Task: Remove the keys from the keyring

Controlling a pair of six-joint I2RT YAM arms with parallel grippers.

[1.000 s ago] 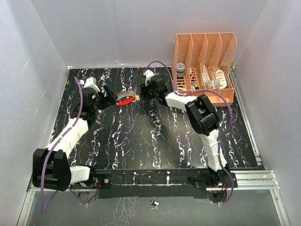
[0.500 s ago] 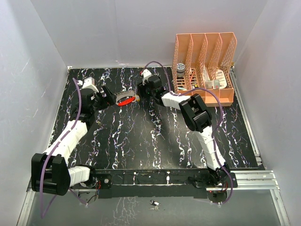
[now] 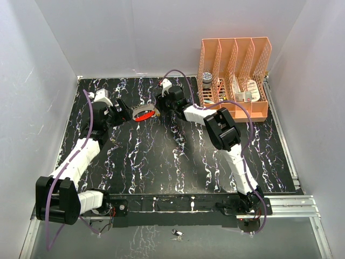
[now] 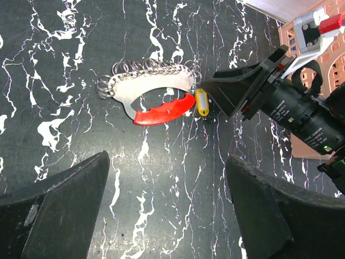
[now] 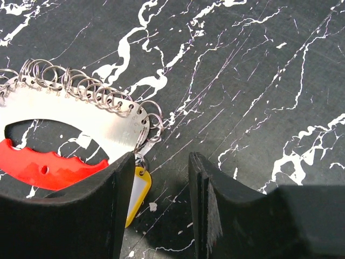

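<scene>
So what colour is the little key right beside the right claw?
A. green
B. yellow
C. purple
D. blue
B: in the right wrist view the yellow key lies at the end of the keyring, just beside one finger of the open right claw.

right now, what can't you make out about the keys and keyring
Right wrist: lower end of the yellow key hidden behind a finger of the right pincer; keyring's red grip cut off by the left edge.
Top external: yellow key too small beside the keyring; shape unreadable.
</scene>
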